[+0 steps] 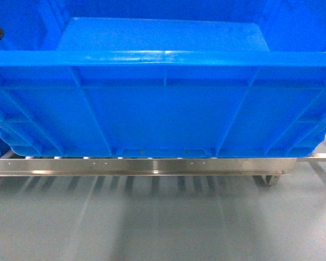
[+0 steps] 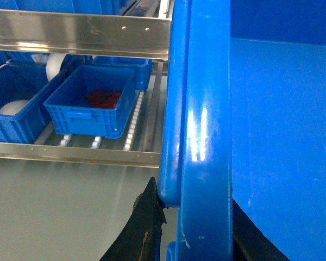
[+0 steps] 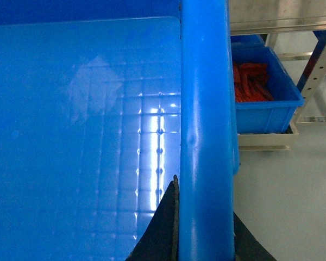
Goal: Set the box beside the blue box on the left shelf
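Observation:
The box (image 1: 163,109), a large bright-blue crate with ribbed walls, fills the head view; its lower edge hangs just above the steel front rail (image 1: 141,166) of the left shelf. My left gripper (image 2: 198,217) is shut on the box's thick rim (image 2: 204,136), one black finger (image 2: 144,228) outside and the other inside. My right gripper (image 3: 205,217) is shut on the opposite rim (image 3: 204,109), with a finger (image 3: 163,228) inside the box. In the left wrist view a smaller blue box (image 2: 92,100) holding red parts sits on the shelf's white roller tracks (image 2: 131,125), left of my box.
Another blue bin (image 2: 11,117) with white rolls stands further left on the shelf, under a steel crossbeam (image 2: 76,35). To the right, a blue bin of red parts (image 3: 261,92) rests in a steel frame (image 3: 315,70). Grey floor (image 1: 152,223) lies below.

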You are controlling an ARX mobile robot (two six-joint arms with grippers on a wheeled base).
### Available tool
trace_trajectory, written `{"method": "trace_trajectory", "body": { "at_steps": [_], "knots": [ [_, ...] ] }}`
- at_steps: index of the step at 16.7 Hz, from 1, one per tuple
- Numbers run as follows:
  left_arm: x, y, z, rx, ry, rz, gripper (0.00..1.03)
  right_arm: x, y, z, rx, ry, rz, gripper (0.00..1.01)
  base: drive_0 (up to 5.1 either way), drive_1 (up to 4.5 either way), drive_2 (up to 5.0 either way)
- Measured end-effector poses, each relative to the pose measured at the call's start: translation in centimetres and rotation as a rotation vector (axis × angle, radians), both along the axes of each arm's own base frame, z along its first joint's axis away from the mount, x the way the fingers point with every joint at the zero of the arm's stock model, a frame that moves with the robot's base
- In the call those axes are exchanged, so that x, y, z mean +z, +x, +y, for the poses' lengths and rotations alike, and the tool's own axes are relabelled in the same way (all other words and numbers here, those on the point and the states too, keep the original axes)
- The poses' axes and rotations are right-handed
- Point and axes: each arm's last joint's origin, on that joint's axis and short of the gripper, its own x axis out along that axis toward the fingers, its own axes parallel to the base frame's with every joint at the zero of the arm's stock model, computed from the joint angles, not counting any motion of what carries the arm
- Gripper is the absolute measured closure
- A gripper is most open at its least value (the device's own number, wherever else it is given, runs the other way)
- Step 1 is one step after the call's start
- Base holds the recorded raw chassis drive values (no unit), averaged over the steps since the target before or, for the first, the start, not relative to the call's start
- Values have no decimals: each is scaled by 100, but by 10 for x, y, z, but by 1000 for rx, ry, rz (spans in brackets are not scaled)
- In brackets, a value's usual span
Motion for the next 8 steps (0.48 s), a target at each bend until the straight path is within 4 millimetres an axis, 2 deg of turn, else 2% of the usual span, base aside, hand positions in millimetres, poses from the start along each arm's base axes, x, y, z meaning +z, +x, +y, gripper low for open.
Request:
{"method": "trace_trajectory", "body": {
  "at_steps": [4, 8],
  "knots": [
    [0, 0, 0, 0, 0, 2, 87, 0, 0, 0, 0, -1, 1, 94, -509, 236, 236],
    [-1, 0, 3, 8, 0, 8, 87, 0, -1, 4, 5, -6, -3, 94, 0, 0, 0]
  ]
}}
